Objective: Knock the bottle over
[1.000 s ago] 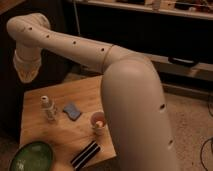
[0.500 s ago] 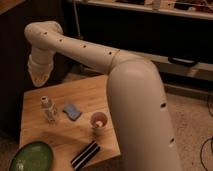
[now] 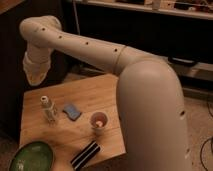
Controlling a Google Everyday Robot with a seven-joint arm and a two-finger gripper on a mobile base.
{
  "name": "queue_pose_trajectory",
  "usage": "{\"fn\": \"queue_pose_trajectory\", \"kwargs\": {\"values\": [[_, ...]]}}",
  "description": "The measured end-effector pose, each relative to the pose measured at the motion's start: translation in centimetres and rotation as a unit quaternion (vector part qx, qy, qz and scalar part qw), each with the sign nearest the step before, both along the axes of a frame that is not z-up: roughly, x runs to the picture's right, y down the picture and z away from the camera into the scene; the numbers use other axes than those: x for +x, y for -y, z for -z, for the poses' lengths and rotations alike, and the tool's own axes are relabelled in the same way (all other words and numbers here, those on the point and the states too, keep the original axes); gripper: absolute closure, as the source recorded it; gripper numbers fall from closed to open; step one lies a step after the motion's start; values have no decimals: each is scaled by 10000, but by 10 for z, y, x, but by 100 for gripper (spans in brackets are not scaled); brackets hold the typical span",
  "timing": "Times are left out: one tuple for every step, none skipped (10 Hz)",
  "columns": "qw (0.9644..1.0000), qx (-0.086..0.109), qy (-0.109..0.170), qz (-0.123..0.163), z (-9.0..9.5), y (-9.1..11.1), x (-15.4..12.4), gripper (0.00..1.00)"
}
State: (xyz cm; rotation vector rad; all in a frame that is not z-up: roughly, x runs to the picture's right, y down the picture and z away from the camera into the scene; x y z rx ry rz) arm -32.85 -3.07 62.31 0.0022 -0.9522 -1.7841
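Hanging abv-left of 1 bottle [image 3: 48, 109]: 1 pincer [image 3: 34, 77].

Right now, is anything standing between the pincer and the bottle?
Nothing visible does. The pincer hangs above the far edge of the table, just open air down to the bottle; cup and blue pad sit aside.

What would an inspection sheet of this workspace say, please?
Surface: wooden table, nothing spilled.
Job's things: bottle upright near the left edge.
Clutter: blue pad, pinkish cup, green bowl, black striped object.
Grippers: gripper hangs above the table's back left, apart from the bottle.
Cables: possibly a dark loop on the floor at right.
Surroundings: dark shelving behind.
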Motion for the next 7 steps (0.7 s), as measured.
{"fn": "queue_pose_trajectory", "kwargs": {"values": [[9999,-23,-124,117,-1,-15,-15,100],[9995,-60,-277,156,-7,-25,-25,100],[9981,-142,-582,122,-17,-39,-41,100],[9962,-209,-836,100,-23,-48,-54,100],[9946,-278,-996,81,-23,-53,-63,100],[9936,-299,-1084,89,-24,-54,-63,100],[9932,-300,-1120,83,-26,-52,-59,100]]}}
